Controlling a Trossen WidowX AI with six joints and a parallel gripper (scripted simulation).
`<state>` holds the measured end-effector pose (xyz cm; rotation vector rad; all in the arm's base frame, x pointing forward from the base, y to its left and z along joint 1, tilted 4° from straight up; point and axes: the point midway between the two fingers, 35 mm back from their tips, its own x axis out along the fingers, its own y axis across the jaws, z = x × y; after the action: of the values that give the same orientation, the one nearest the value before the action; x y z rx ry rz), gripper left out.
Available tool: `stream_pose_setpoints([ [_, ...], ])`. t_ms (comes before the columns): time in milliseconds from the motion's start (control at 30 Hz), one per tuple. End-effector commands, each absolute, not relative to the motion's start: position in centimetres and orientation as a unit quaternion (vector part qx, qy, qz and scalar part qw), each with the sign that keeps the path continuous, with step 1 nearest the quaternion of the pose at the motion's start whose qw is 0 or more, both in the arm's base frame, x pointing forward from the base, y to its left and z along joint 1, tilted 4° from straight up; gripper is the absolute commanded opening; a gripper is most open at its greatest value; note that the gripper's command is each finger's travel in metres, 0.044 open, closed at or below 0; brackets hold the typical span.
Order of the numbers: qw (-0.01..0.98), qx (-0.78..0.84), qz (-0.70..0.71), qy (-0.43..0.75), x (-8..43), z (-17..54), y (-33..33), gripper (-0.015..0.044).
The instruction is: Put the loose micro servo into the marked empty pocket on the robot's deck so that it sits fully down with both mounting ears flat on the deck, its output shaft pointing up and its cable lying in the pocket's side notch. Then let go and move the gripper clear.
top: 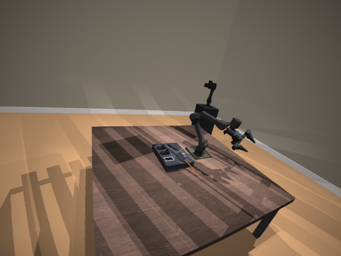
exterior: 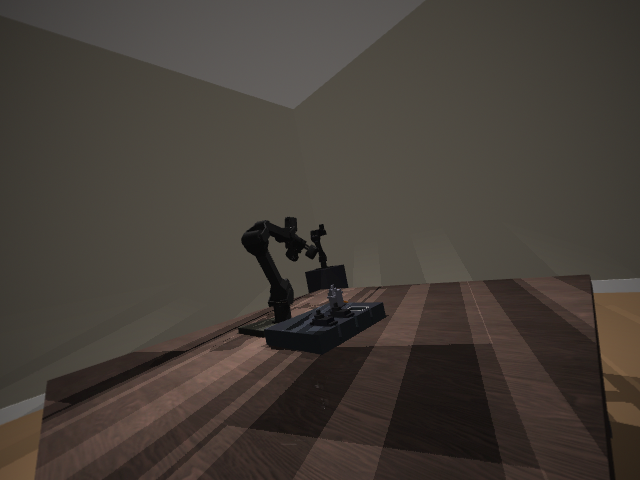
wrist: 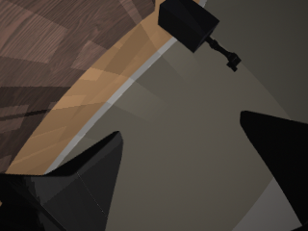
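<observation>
The loose micro servo (top: 180, 157) (exterior: 336, 297) is a small grey block on the deck (top: 179, 166) (exterior: 294, 339), beside the marked pocket, not in it. It stands up above the deck surface; its exact tilt and where its shaft points cannot be told. Its orange cable (top: 192, 168) runs over the deck's edge towards the table. The white-outlined pocket (top: 169, 159) (exterior: 358, 308) is empty. My gripper (top: 251, 146) (wrist: 181, 127) is wide open with nothing between its fingers. It hangs high and well to the right of the deck in the top view. The wrist view shows neither servo nor deck.
Two black servo-like parts (top: 165, 152) (exterior: 323, 319) stand on the deck in a row with the pocket. The arm's base plate (top: 205, 156) is close to the deck. A dark box (top: 208, 111) (exterior: 326, 276) (wrist: 187, 23) with a thin mast stands behind the table (top: 154, 209).
</observation>
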<state>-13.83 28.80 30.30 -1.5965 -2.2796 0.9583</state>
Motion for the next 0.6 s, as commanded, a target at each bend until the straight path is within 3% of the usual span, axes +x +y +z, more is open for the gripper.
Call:
stream_pose_setpoints([
  [0, 0.102, -0.567, 0.344, -0.741, -11.9, 29.6, 29.9, 0.044],
  [567, 0.126, -0.691, 0.444, -0.556, -1.0, 25.7, 32.2, 0.044],
])
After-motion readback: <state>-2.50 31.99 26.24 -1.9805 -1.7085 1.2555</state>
